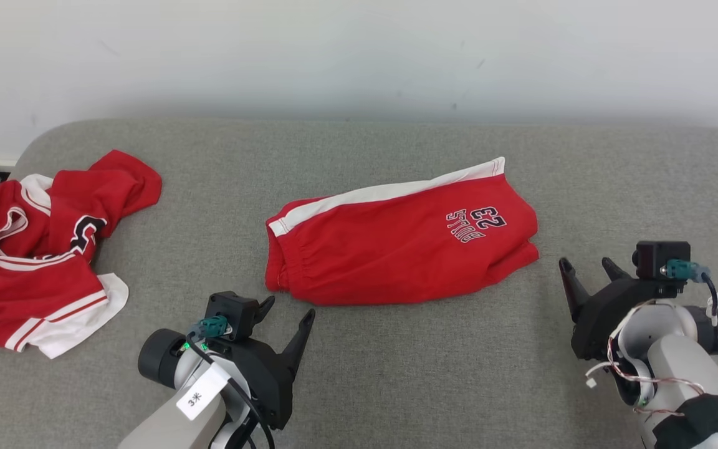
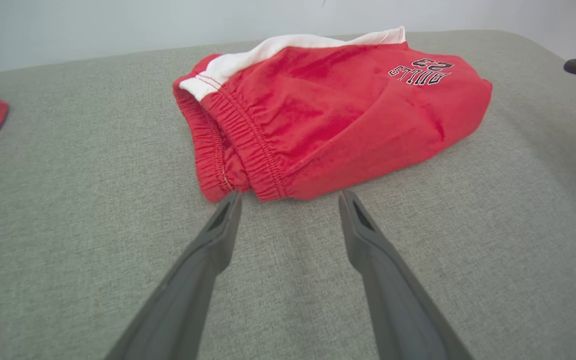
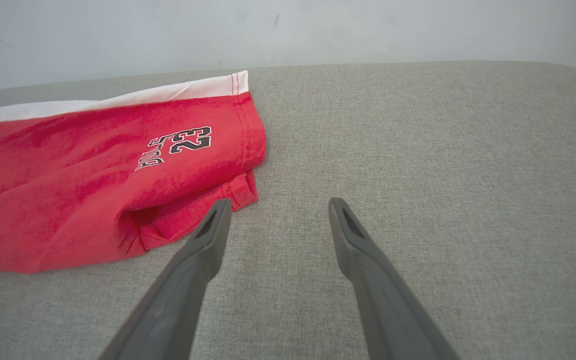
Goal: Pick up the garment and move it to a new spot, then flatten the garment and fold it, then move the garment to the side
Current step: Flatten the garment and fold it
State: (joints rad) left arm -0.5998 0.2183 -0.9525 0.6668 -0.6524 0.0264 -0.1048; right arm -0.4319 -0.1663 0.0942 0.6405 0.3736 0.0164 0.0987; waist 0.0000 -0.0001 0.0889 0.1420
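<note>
Both gape wide, empty: left pincer (image 1: 289,307) near the waistband (image 2: 248,145), right pincer (image 1: 584,262) near the leg hem (image 3: 242,192) of red white-striped folded shorts (image 1: 396,249), central on the grey fabric counter (image 1: 409,374); crumpled red-and-white jersey (image 1: 35,249) lies well left.

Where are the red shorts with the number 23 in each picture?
Head view: the red shorts lie in the middle, on the grey cushion.
Left wrist view: the red shorts sit upper middle, waistband nearest the left gripper.
Right wrist view: the red shorts are at the left, hem by the right gripper.
Shared landmark: the 23 print.
</note>
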